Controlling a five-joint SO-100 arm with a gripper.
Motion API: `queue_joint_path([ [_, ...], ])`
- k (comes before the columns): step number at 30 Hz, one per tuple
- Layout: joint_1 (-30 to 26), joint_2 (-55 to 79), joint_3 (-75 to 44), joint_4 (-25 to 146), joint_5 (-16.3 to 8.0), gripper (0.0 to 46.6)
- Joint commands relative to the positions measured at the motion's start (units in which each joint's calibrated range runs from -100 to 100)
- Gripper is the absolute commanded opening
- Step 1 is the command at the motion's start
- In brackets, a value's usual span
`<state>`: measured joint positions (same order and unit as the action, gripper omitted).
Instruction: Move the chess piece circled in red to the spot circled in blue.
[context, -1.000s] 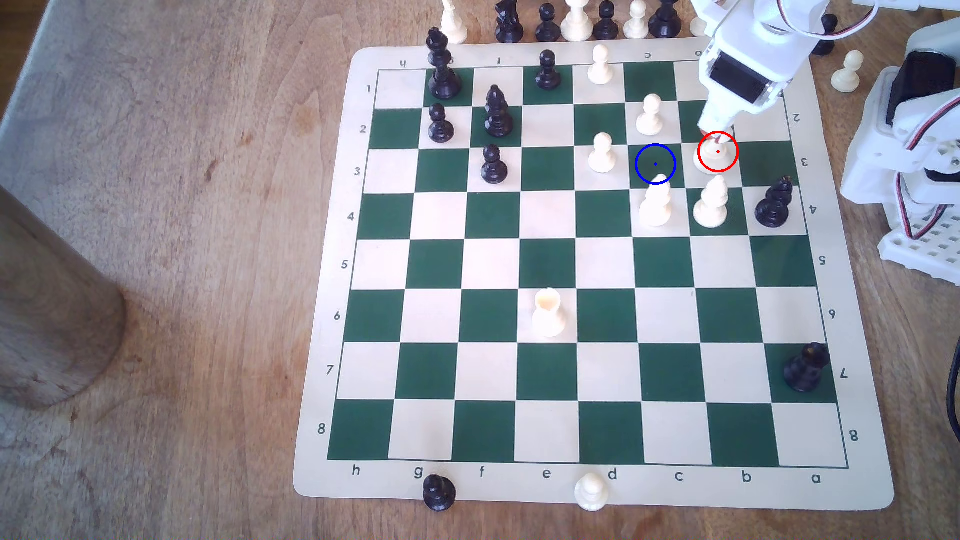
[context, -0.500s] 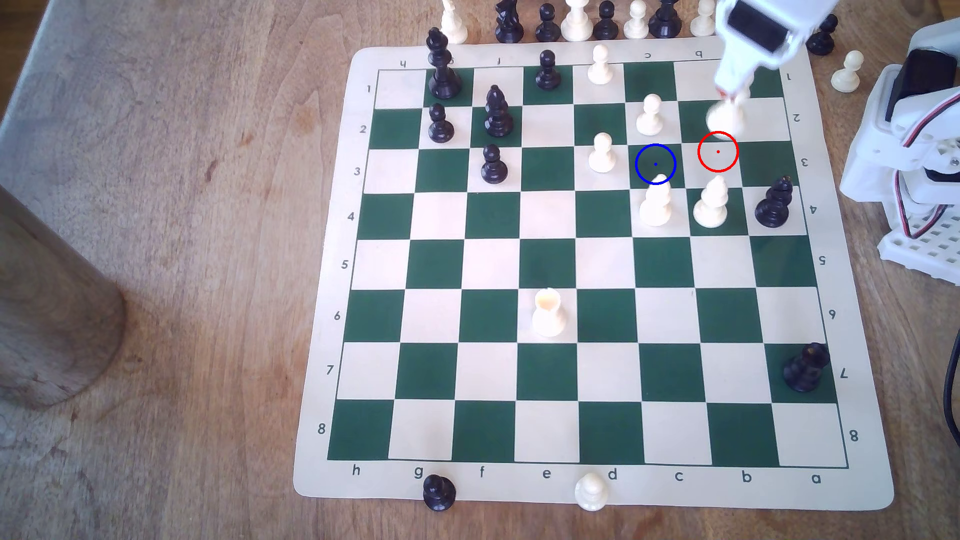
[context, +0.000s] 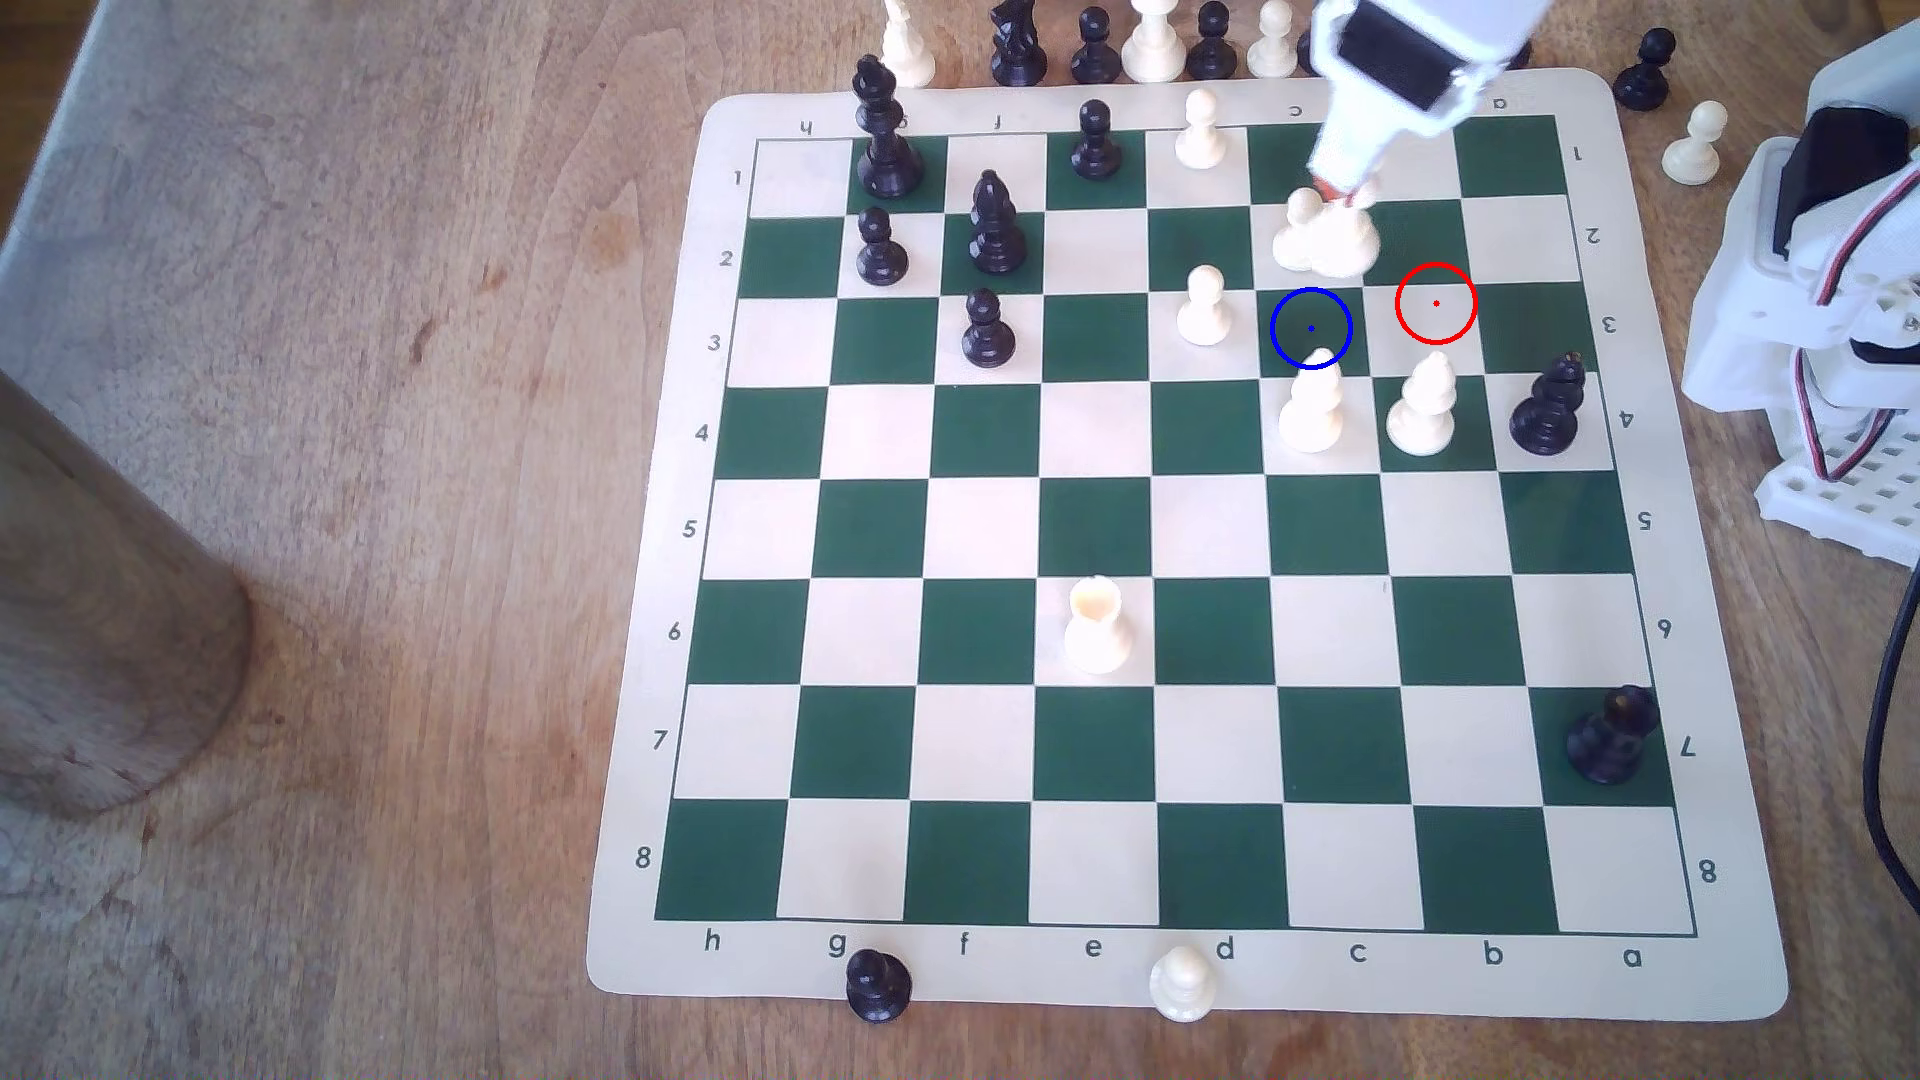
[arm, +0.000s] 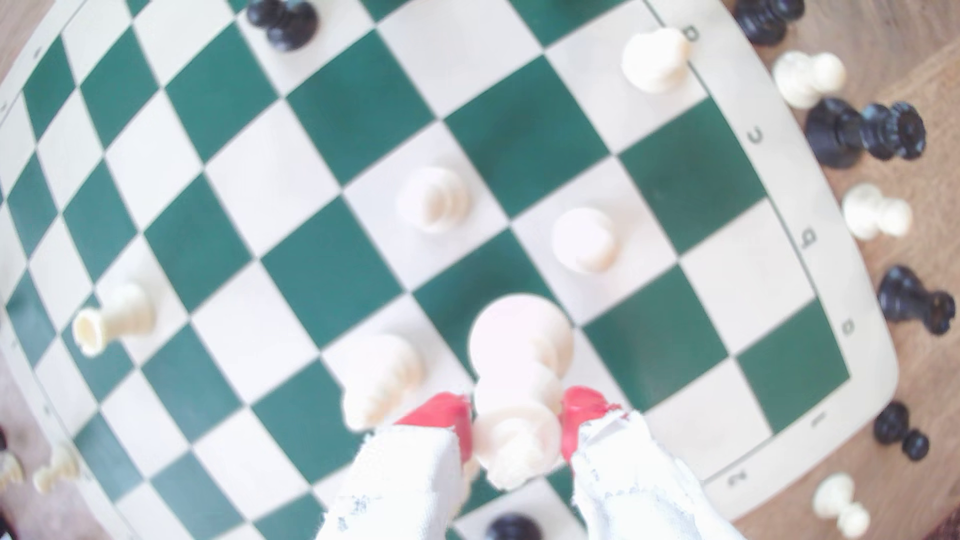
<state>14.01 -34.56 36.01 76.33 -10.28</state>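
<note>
The chess piece circled in red (context: 1349, 239) is a tall cream piece with a wide round base. It hangs blurred above the board, just up and right of the blue ring in the exterior view. My gripper (context: 1340, 195) is shut on its top. In the wrist view the red fingertips (arm: 441, 415) clamp the piece (arm: 519, 358) on both sides of its crown. The spot circled in blue (context: 1311, 328) is a bare dark green square. The red ring (context: 1436, 303) marks a bare cream square to its right.
A cream pawn (context: 1294, 223) stands right beside the held piece, and another (context: 1205, 306) left of the blue ring. Two cream bishops (context: 1311, 407) (context: 1423, 407) stand just below the rings. Captured pieces (context: 1153, 47) line the far edge. The arm's base (context: 1849, 332) is at the right.
The gripper lifted the cream piece off the red-ringed square, then carried it toward the exterior view's left. It now hangs by the pawn above the blue ring.
</note>
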Motion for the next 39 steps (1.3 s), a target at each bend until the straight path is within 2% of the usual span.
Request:
queue_joint_path([
  [1,-1.22,1.37,-1.65,-3.2,-0.49,0.2],
  [11,-2.4,2.3,8.32,-10.57,-0.39,0.2],
  [30,-1.07,5.28,11.13,-14.58,-0.24,0.3],
  [32,-0.75,5.28,11.31,-14.58,-0.05,3.2],
  [33,-0.44,5.45,11.31,-14.34,0.39,8.7],
  [35,-0.05,5.53,11.4,-14.09,0.73,14.1],
  [38,0.5,5.45,11.4,-13.93,1.03,19.2],
  [39,0.65,5.36,11.31,-13.76,1.07,19.5],
])
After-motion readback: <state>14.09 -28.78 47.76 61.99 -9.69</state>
